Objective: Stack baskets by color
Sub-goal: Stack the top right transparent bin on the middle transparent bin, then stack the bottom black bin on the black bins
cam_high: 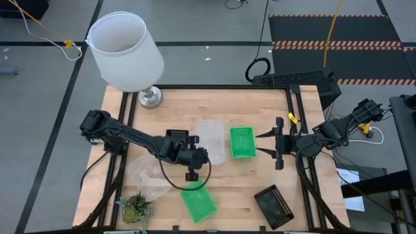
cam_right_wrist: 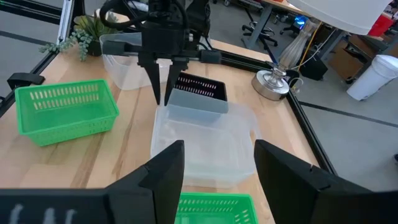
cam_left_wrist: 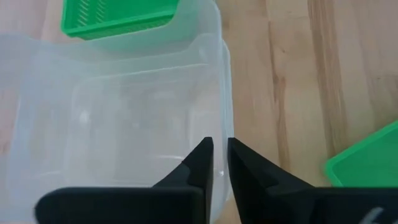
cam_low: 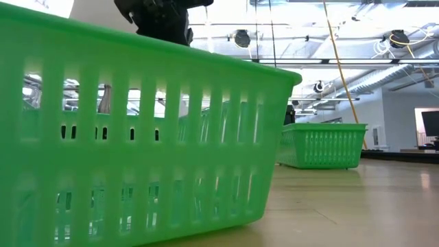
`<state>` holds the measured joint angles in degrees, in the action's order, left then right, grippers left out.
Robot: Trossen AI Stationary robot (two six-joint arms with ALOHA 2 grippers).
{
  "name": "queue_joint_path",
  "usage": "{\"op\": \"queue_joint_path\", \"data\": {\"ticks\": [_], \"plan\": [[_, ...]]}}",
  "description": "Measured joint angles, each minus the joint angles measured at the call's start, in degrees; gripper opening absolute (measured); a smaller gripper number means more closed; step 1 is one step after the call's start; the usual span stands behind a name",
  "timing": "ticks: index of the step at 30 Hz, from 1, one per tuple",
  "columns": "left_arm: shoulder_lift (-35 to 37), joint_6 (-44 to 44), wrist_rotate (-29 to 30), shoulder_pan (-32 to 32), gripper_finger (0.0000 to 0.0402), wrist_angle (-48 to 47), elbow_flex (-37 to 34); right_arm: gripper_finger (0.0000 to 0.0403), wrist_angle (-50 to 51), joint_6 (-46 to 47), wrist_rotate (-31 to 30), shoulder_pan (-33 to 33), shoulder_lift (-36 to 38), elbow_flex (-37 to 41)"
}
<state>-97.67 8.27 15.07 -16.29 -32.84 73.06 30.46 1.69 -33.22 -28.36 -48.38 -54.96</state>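
A clear basket (cam_high: pixel 211 140) stands on its base on the table's middle. My left gripper (cam_left_wrist: pixel 221 155) points down at its near wall, one finger on each side, with a narrow gap between the fingers. One green basket (cam_high: pixel 242 142) rests just right of the clear one. Another green basket (cam_high: pixel 197 203) sits near the front edge and fills the low view (cam_low: pixel 137 137). A second clear basket (cam_high: pixel 146 172) lies under my left arm. One black basket (cam_right_wrist: pixel 199 90) sits just left of the middle clear one, another (cam_high: pixel 274 207) at the front right. My right gripper (cam_high: pixel 263 143) hangs open, right of the green basket. My left gripper has the rim of the clear basket's near wall (cam_left_wrist: pixel 222 118) between its two fingers, one inside the basket and one outside. The fingers (cam_right_wrist: pixel 155 84) slant down from above. I cannot tell whether they touch the wall. The basket rests on the table.
A white lampshade (cam_high: pixel 127 52) on a metal foot stands at the far left corner. A small green plant (cam_high: pixel 135 207) sits at the near left corner. Bare wood lies between the near green basket and the front black one.
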Motion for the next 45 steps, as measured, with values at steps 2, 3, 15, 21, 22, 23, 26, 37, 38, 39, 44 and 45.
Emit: {"op": "queue_joint_path", "data": {"ticks": [2, 3, 15, 21, 22, 23, 26, 37, 38, 39, 44, 45], "plan": [[0.00, -0.10, 0.00, 0.00, 0.0066, -0.02, 0.00, 0.0187, -0.02, 0.00, -0.01, 0.00, 0.00, 0.00], [0.00, -0.18, 0.00, 0.00, 0.0073, -0.02, 0.00, 0.0187, 0.00, 0.00, 0.01, 0.00, 0.00, 0.00], [0.00, 1.52, 0.02, -2.23, 0.0119, -2.18, 5.67, 0.0187, 0.00, -0.02, 0.01, 0.00, 0.00, 0.00], [0.00, 5.36, 2.17, -7.19, 0.0120, -8.53, 10.67, 0.0187, 0.02, 0.09, 0.05, 0.00, 0.00, 0.00], [0.00, 6.47, 3.15, -8.37, 0.0120, -9.39, 11.01, 0.0187, 0.05, 0.09, 0.17, 0.00, 0.00, 0.00], [0.00, 7.55, 4.07, -9.64, 0.0120, -9.86, 11.17, 0.0187, 0.14, 0.10, 0.23, 0.00, 0.00, 0.00], [0.00, 10.68, 5.84, -12.94, 0.0120, -9.73, 11.17, 0.0187, 0.33, 0.11, 0.25, 0.00, 0.00, 0.00], [-0.66, 19.67, 15.40, -23.50, 0.0120, -7.06, 11.21, 0.0187, 4.69, 15.59, 17.29, -3.08, -3.64, 2.04], [-0.66, 20.00, 16.29, -24.41, 0.0120, -7.04, 11.21, 0.0187, 4.73, 17.35, 18.52, -5.04, -4.76, 3.13], [-0.66, 20.36, 17.09, -25.15, 0.0120, -7.00, 11.21, 0.0187, 4.43, 19.28, 19.30, -7.16, -6.03, 4.04], [-0.66, 22.57, 19.98, -27.03, 0.0120, -6.91, 10.84, 0.0187, 1.02, 28.71, 20.33, -18.39, -14.03, 4.78], [-0.66, 22.82, 20.51, -27.13, 0.0120, -6.87, 10.84, 0.0187, -0.51, 30.17, 20.30, -20.43, -15.39, 4.74]]}}
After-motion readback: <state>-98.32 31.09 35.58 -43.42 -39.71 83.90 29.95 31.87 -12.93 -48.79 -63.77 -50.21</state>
